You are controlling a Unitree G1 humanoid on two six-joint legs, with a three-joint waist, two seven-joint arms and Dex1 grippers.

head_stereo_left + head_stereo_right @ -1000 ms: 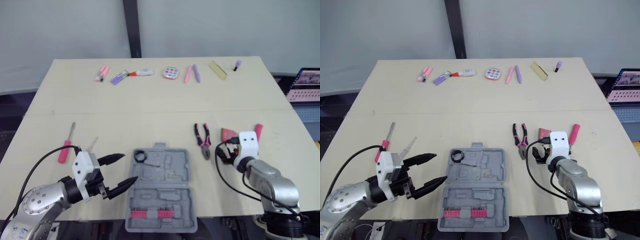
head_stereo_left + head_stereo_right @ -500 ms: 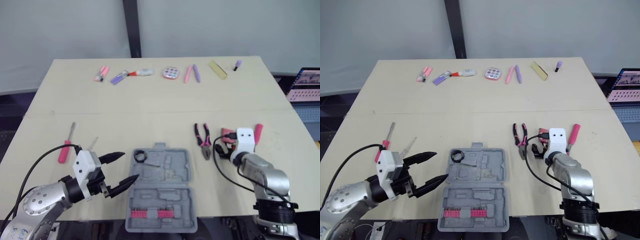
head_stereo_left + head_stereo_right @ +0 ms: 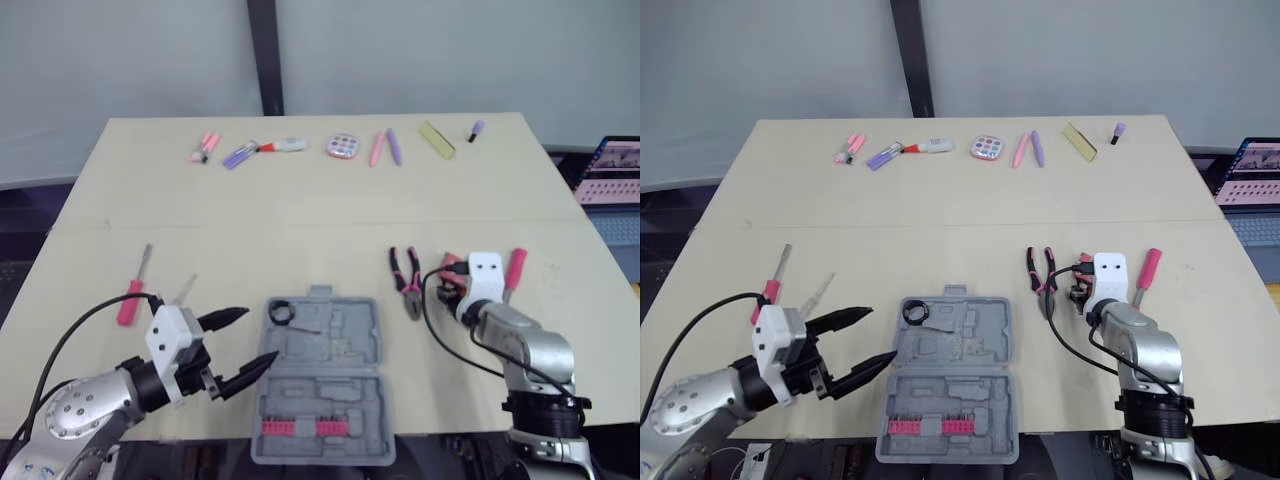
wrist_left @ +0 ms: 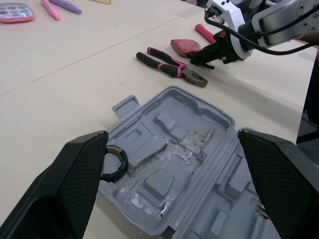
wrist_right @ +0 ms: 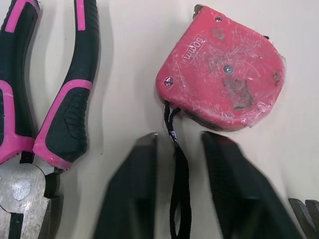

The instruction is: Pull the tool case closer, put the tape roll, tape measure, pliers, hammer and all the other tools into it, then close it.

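Right jaws apart, tape measure [image 5: 224, 84] just beyond tips.

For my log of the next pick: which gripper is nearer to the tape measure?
Right. The right gripper is just short of the tape measure, fingers either side of its strap. The left gripper is across the open tool case.

A: Where's the case [image 3: 322, 375]?
B: Near edge of the table [image 3: 300, 210], middle. Tape roll [image 3: 279, 312] in its far-left pocket.
A: Right of it?
B: Pliers [image 3: 405, 281], then tape measure [image 5: 224, 74] just beside, then likely the hammer [image 3: 514, 272], partly hidden.
A: Left?
B: Screwdriver [image 3: 131, 290]. Row of small items [image 3: 340, 147] along the far edge.
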